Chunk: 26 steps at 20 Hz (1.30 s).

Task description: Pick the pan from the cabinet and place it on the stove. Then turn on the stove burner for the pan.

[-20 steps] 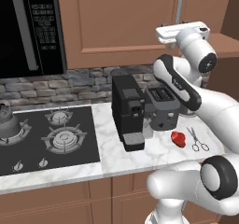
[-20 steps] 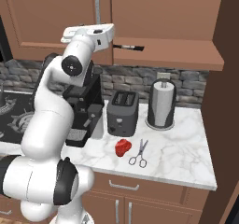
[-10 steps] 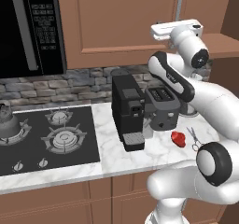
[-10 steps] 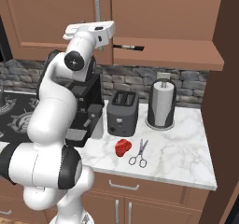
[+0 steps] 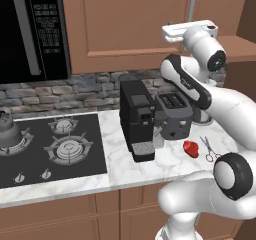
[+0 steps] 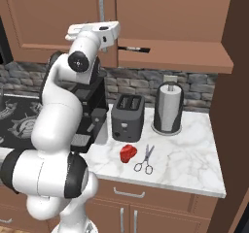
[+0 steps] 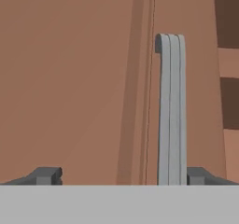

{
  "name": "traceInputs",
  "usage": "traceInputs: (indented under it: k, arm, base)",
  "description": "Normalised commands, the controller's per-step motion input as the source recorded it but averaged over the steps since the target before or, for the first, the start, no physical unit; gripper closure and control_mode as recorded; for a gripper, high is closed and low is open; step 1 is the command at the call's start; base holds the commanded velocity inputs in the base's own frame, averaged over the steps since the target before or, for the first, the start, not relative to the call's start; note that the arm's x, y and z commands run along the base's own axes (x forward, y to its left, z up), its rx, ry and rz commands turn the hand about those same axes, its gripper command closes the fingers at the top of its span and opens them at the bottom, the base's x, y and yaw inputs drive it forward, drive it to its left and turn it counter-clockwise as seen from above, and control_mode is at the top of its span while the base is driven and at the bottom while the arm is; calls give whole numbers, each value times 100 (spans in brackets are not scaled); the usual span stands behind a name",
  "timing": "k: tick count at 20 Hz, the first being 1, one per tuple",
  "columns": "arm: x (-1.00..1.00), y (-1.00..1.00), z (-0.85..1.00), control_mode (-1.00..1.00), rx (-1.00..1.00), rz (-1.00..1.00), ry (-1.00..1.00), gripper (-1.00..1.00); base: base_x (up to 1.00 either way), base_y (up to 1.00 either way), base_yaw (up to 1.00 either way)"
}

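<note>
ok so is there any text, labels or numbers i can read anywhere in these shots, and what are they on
None can be read.
Black microwave, control panel: small pale button markings and a display at the top, too blurred to read.
Flat black gas cooktop, small silver knobs: no markings legible.
Black coffee machine, grey toaster, brown wooden wall cabinet: no labels visible.

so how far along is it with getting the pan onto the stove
Nothing looks done yet: the brown wooden wall cabinet reads shut and the flat black gas cooktop carries no pan. In hand: the open tool faces the door, its long silver bar handle just inside one fingertip, not gripped. Left: open the door, fetch the pan, set it on the large grey burner, turn its knob.
</note>
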Motion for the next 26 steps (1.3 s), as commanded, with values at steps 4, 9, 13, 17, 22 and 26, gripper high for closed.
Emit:
traceInputs:
  k: [4,9,13,17,22,26]
  arm:
    - [3,38,-12,-100,-7,2,5,100]
    - [-20,27,-6,-100,-5,1,-1,100]
    - [-36,32,0,-100,-3,5,-3,100]
    - [-69,40,0,-100,-5,10,-5,100]
    - [-93,47,0,-100,-7,11,-6,100]
    - [-100,54,0,-100,-7,10,-6,100]
  base:
    - [0,0,0]
    - [0,0,0]
    - [0,0,0]
    - [0,0,0]
    - [0,0,0]
    - [0,0,0]
